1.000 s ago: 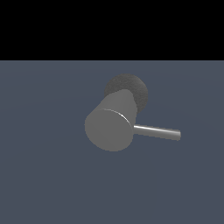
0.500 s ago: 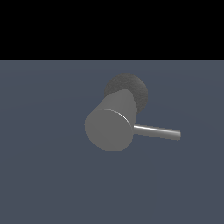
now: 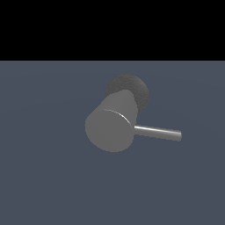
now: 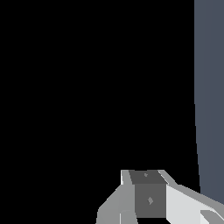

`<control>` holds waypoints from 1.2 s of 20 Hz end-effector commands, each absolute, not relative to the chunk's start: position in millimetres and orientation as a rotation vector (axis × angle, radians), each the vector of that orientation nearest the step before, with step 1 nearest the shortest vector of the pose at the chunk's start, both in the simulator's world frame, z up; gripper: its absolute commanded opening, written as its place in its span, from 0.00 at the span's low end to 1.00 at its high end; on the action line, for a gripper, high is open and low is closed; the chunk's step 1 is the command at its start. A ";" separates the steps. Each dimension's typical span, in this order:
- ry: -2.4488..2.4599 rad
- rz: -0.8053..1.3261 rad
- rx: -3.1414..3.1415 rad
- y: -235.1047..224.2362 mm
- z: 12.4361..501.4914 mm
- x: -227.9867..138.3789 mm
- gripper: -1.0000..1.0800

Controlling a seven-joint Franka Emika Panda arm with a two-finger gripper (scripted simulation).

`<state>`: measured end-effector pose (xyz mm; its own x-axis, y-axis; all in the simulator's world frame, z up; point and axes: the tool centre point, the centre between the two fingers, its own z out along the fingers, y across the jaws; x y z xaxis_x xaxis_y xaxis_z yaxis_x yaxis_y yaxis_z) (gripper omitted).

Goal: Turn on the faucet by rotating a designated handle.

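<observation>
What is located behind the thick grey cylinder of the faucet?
Behind the thick smooth grey cylinder sits a darker rough round base. The cylinder covers the base's lower part, so the joint between them cannot be seen.

Arm: absent from the exterior view.
Tool (image 4: 148, 199): only a pale, blocky part shows in the wrist view, with a darker grey panel at its middle.
Fingertips: out of view, so spread cannot be judged.

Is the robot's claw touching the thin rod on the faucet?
Apart. The exterior view shows the rod sticking out of the faucet with nothing on or near it. The wrist view shows part of the claw against black background, with no rod nearby.
</observation>
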<state>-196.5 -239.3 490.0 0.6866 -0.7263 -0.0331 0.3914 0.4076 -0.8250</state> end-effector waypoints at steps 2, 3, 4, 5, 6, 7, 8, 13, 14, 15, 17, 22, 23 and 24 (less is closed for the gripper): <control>0.512 -0.741 -0.770 -262.5 462.9 -191.8 0.00; 0.538 -0.743 -0.734 -268.4 454.4 -190.6 0.00; 0.564 -0.743 -0.698 -274.1 445.4 -189.3 0.00; 0.592 -0.743 -0.662 -279.5 436.1 -188.1 0.00; 0.619 -0.743 -0.627 -284.6 426.3 -187.0 0.00; 0.647 -0.741 -0.592 -289.3 416.3 -185.9 0.00; 0.676 -0.739 -0.557 -293.7 405.9 -184.8 0.00; 0.824 -0.719 -0.391 -309.8 349.0 -180.5 0.00; 0.855 -0.713 -0.358 -311.8 336.8 -179.8 0.00; 0.886 -0.706 -0.327 -313.3 324.3 -179.3 0.00; 0.950 -0.690 -0.265 -314.8 298.8 -178.6 0.00; 1.109 -0.639 -0.122 -310.2 234.3 -179.2 0.00; 1.139 -0.628 -0.097 -308.1 222.3 -179.7 0.00; 1.167 -0.617 -0.074 -305.7 211.0 -180.3 0.00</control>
